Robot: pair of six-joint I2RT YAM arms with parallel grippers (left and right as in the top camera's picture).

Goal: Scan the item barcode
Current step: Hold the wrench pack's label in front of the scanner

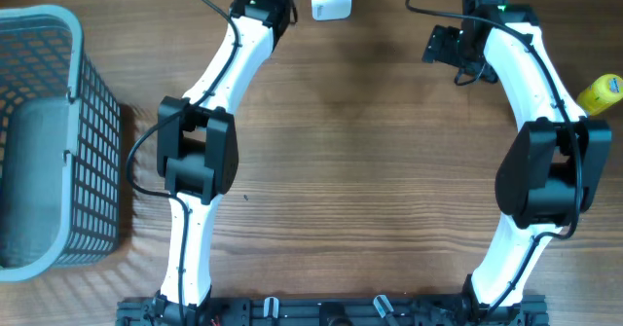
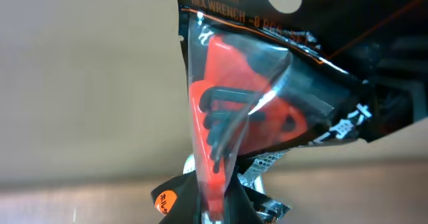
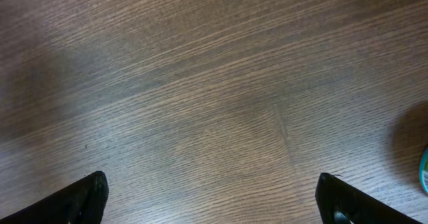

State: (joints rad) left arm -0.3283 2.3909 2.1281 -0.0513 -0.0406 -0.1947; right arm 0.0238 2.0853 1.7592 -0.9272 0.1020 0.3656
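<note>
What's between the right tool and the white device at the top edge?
Nothing: the stretch between the white device and the open right tool is bare wooden table, seen in the overhead view.

A grey-blue plastic lattice basket [image 1: 97,161] stands upright at the left edge of the brown wood-grain table [image 1: 360,170], its open top facing the overhead camera. A small yellow rounded object [image 1: 604,90] lies at the table's right edge, partly cut off by the frame. A teal-rimmed sliver [image 3: 424,170] shows at the right border of the right wrist view, and what it is cannot be determined.
</note>
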